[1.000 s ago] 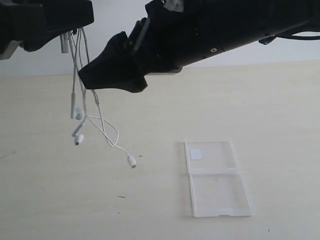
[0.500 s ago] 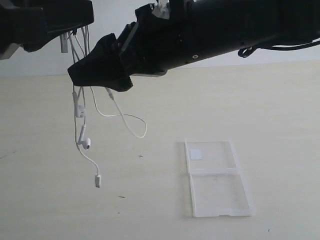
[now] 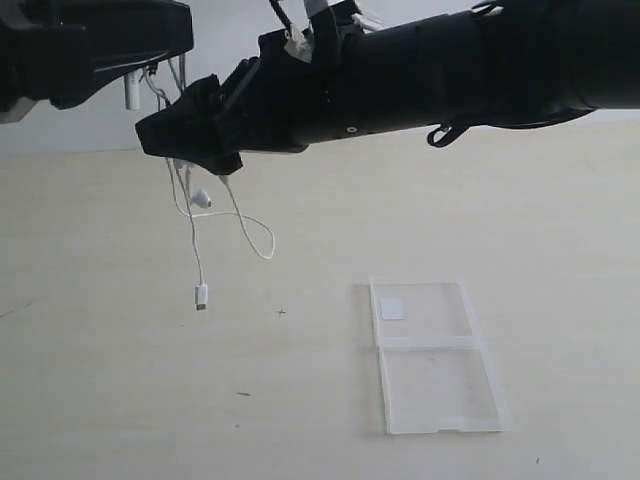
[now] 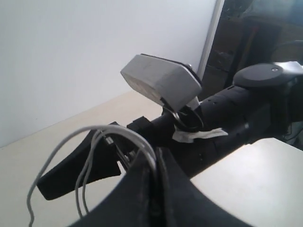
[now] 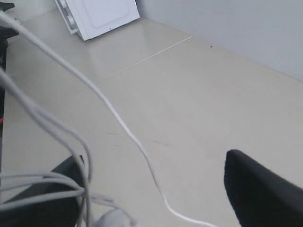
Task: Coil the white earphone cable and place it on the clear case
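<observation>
The white earphone cable [image 3: 190,225] hangs in loose loops above the table, high at the left of the exterior view. One earbud [image 3: 202,199] dangles near the top, and the plug end [image 3: 201,297] hangs lowest. My left gripper [image 4: 154,172] is shut on the cable [image 4: 118,135], which arches out of its closed jaws. My right gripper [image 3: 185,150] reaches across to the hanging strands and stands open [image 5: 156,198]. Several strands [image 5: 109,106] drape over one finger [image 5: 38,208]. The clear case [image 3: 430,355] lies open and flat on the table at the right, its white sticker [image 3: 392,308] in the far half.
The light wooden table [image 3: 120,400] lies under the hanging cable. A white box [image 5: 97,14] stands at the table's far edge in the right wrist view. The right arm [image 4: 236,118] and its grey camera housing [image 4: 161,82] sit close in front of the left gripper.
The right gripper has moved left and up into the hanging strands. The cable's loose ends have swung, and the plug end has risen and hangs straight down.
</observation>
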`<act>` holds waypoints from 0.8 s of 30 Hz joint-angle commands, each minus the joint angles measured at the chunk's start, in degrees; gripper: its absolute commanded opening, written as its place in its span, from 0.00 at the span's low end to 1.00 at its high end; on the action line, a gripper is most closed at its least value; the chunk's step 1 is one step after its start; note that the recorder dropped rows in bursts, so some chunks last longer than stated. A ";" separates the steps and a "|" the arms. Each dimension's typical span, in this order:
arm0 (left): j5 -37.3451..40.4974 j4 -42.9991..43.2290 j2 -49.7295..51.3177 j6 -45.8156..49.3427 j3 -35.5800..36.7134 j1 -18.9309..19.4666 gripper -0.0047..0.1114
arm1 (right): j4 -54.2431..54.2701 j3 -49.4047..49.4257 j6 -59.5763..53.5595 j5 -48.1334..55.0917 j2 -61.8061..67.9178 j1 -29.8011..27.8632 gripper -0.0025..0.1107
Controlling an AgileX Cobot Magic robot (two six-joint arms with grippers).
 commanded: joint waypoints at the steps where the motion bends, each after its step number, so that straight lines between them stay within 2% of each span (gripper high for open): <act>1: -1.47 -1.26 -0.12 0.16 -0.18 0.08 0.04 | 2.48 -0.18 -3.48 -1.08 0.14 -0.18 0.70; 18: 1.88 0.47 -0.12 0.16 -0.18 0.08 0.04 | 4.10 -0.18 -3.76 -1.09 0.03 -0.18 0.70; 24: -1.64 0.47 -0.12 -1.21 -0.18 0.08 0.04 | 4.21 -0.18 -3.76 -1.61 0.03 -0.18 0.70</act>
